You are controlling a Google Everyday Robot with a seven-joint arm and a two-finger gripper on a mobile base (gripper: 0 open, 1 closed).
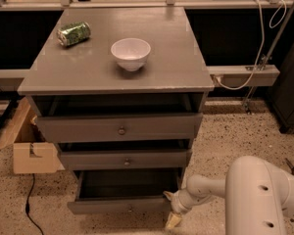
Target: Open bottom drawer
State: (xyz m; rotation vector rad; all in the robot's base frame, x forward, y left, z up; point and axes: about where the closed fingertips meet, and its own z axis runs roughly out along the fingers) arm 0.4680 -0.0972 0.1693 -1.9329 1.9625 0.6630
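Observation:
The bottom drawer [122, 207] is the lowest grey front of the cabinet, with a small round knob [130, 209]. It stands pulled out, showing a plain dark grey interior [130, 182]. My gripper [172, 213] is low at the drawer's right front corner, on the end of the white arm [255, 195] that comes in from the lower right. Its cream fingertips [173, 221] point down toward the floor, astride the right end of the drawer front and apart from the knob.
The middle drawer [125, 159] and top drawer [120, 127] above stand slightly out. A white bowl [131, 53] and a green can [73, 34] lie on the cabinet top. A cardboard box [27, 146] sits on the floor at left. A cable [29, 212] runs nearby.

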